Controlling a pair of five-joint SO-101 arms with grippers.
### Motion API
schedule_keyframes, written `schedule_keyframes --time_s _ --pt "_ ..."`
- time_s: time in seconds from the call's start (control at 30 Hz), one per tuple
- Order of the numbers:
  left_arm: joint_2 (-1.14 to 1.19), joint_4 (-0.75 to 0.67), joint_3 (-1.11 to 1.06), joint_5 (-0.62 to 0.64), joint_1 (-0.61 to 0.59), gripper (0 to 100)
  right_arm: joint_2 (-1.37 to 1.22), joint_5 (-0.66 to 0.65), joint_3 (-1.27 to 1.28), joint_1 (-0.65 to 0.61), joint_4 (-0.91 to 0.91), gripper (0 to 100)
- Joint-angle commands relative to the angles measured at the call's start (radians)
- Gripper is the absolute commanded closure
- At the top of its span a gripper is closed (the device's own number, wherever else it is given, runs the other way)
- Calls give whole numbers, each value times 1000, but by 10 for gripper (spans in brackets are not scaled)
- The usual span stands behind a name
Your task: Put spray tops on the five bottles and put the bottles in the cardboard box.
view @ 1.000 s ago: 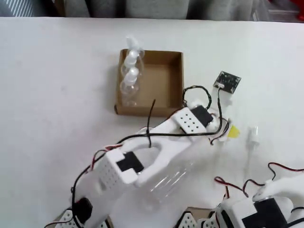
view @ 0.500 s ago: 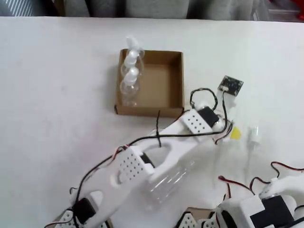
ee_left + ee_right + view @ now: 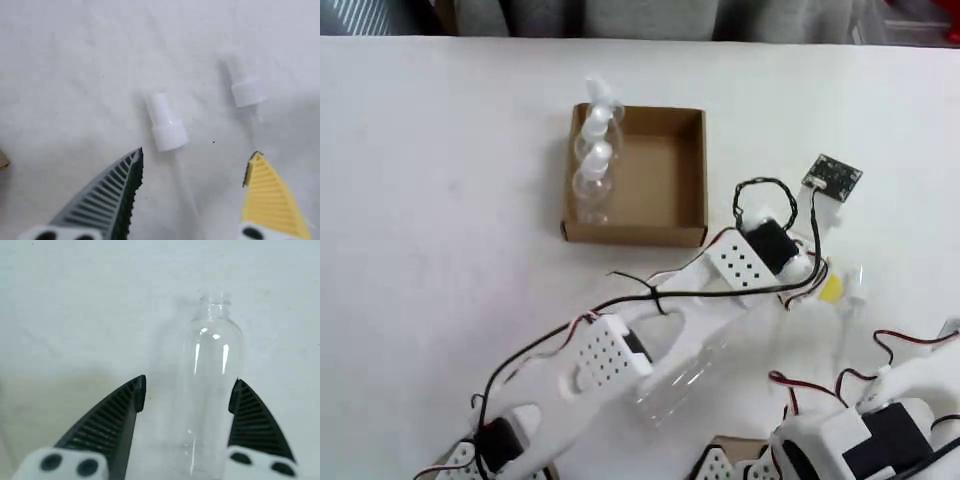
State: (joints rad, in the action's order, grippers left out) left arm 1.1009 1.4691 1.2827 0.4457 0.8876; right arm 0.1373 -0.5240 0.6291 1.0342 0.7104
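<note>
Released, left end effector (image 3: 197,152) straddles spray top (image 3: 165,125); right end effector (image 3: 189,382), spread, straddles bottle (image 3: 212,350).

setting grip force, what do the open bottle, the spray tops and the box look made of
Bottle: clear, glossy plastic by the look; the table shows through and highlights streak its side. Spray tops: white opaque plastic, smooth, with a thin translucent dip tube. Cardboard box: brown matte cardboard, plain folded walls.

Bright, even light washes the white table (image 3: 440,150); shadows on it are faint and soft. Thin glints streak the clear bottle (image 3: 212,370).
</note>
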Motion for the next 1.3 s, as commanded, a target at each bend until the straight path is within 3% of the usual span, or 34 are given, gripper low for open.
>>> schedule_keyframes --time_s 0.0,0.1,0.23,0.47,0.77,0.87,1.03,1.27 --pt "-31 89 61 -14 -41 679 25 2 -51 -25 15 772" --pt "-24 172 146 -18 -76 679 39 44 -75 -35 42 776" --pt "-21 321 359 -83 -108 679 82 92 -170 -77 248 776" --pt "-19 322 353 -178 -163 766 139 135 -196 -242 424 883" --pt "-70 327 316 -262 -199 751 51 209 -198 -426 423 811" --pt "-185 327 160 -292 -220 747 -2 209 -198 -463 366 811" --pt "-532 311 -302 -333 -251 746 -108 209 -204 -470 275 811" --pt "-908 167 -778 -338 -305 746 -223 209 -204 -499 194 812"
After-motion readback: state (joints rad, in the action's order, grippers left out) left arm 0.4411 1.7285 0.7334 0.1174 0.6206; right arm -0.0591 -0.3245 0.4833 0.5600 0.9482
